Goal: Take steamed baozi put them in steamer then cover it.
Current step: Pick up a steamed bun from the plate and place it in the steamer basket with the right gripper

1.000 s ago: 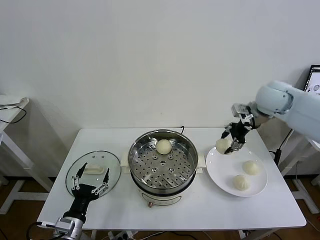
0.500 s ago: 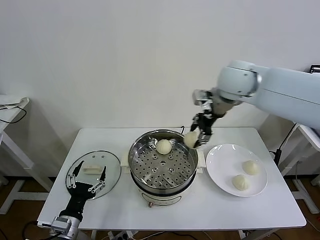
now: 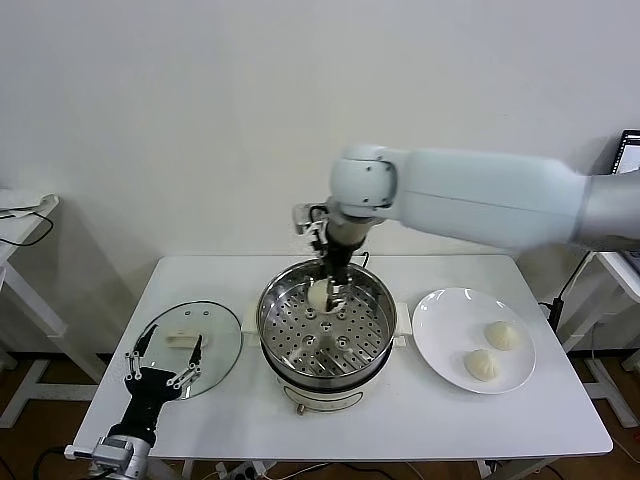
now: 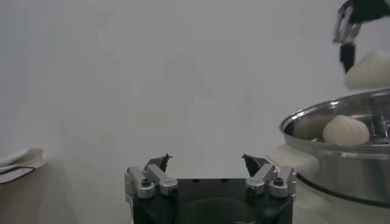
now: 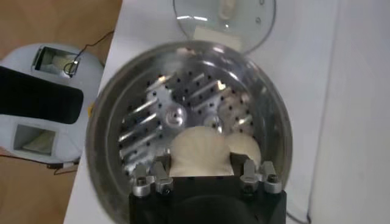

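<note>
Steamer [image 3: 327, 322] between cover [image 3: 188, 345] and plate [image 3: 474, 340]

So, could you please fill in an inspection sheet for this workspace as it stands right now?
Surface: white table, steamer in the middle.
Job's things: one baozi on the steamer tray; a second baozi held over it; two baozi on the white plate; cover lying flat on the table to the steamer's left.
Clutter: nothing seen.
Grippers: right gripper shut on the second baozi; left gripper open near the cover.
Cables: dark cord behind the steamer.
Surroundings: plain white wall; side table at left.
</note>
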Robot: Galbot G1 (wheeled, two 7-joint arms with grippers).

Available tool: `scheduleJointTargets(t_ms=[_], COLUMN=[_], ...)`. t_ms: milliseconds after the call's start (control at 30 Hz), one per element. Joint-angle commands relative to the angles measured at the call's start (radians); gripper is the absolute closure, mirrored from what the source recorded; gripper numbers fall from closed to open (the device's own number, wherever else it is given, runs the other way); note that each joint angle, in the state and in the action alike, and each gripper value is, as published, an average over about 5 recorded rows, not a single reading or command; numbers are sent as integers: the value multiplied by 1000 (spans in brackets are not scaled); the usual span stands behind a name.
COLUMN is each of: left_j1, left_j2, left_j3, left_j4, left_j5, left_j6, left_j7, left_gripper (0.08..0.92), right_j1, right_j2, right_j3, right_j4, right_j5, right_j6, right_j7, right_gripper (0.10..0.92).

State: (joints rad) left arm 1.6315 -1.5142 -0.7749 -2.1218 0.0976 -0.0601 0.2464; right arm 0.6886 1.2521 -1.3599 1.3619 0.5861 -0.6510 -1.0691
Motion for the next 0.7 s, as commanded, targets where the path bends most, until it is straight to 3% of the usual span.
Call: scheduleJointTargets(t_ms=[33,500,700], left_j1=[3,-2,-2], left_j2=[0,0,-1], left_j3=[-4,0,1], left_j4=[-10,0,5], left_j5=[1,2,6], left_j6=[1,1,0], left_j7=[-1,-1,-1], left_gripper=[177,177,177], right_j1=[-147,-221,-195], right_j2=[146,182,119], right_j3=[28,52,76], right_j4=[-162,-204,-149], right_j5=[-76,-136,-137], right_j6=[-5,13,24], right_j7=[-9,-22,-32], right_gripper=[372,366,241])
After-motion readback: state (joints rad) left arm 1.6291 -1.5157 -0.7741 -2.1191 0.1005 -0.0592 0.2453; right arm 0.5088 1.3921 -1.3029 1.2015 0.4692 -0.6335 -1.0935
